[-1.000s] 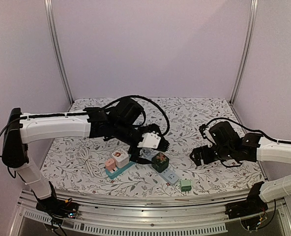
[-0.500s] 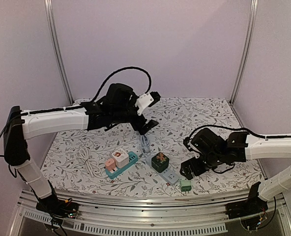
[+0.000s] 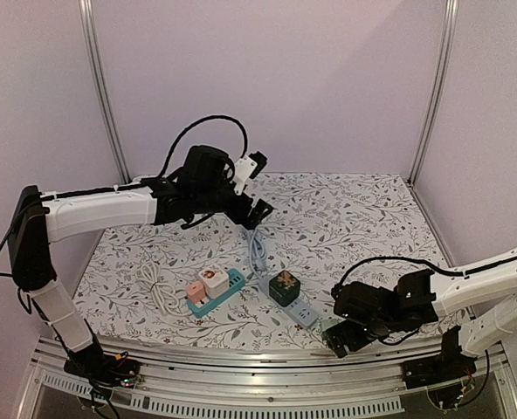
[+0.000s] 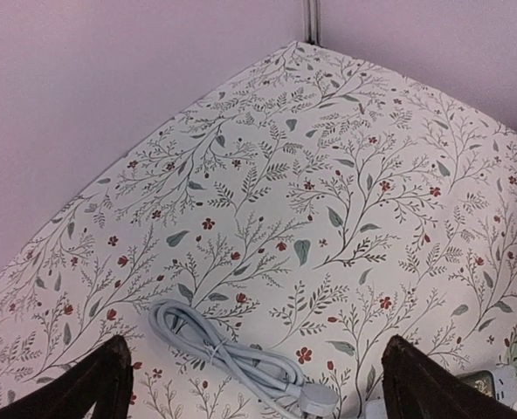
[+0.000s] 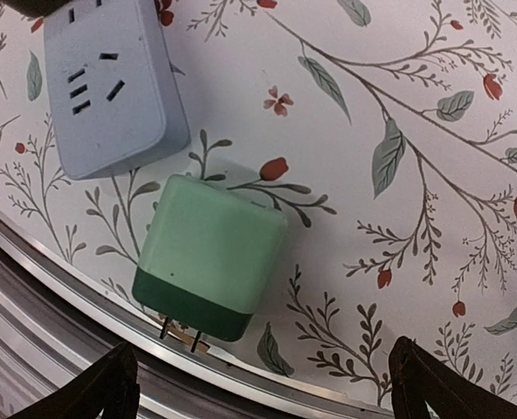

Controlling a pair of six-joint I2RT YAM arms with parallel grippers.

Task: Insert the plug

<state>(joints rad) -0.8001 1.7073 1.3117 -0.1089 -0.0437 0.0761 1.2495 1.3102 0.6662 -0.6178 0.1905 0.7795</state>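
Observation:
A light green plug (image 5: 210, 257) with a dark green base lies on its side at the table's near edge, its two prongs pointing at the metal rail. My right gripper (image 5: 263, 388) hovers open just above it, one dark finger (image 5: 110, 384) on each side, touching nothing. In the top view the right gripper (image 3: 350, 336) partly hides the plug (image 3: 329, 328). Just beyond the plug lies a pale grey power strip (image 5: 110, 83) with free sockets; a dark green cube (image 3: 285, 286) sits on it. My left gripper (image 3: 257, 188) is raised, open and empty, over the table's middle back.
A teal power strip (image 3: 217, 295) carries a pink and a white adapter. A coiled grey cable (image 4: 224, 353) lies below the left gripper (image 4: 258, 388), and a white cable coil (image 3: 158, 290) lies at the left. The metal table rail (image 5: 84, 297) runs right beside the plug.
The left arm rose and pulled back from the strips towards the rear. The right arm swung down and towards the near edge, ending over the green plug. Both grippers stayed open.

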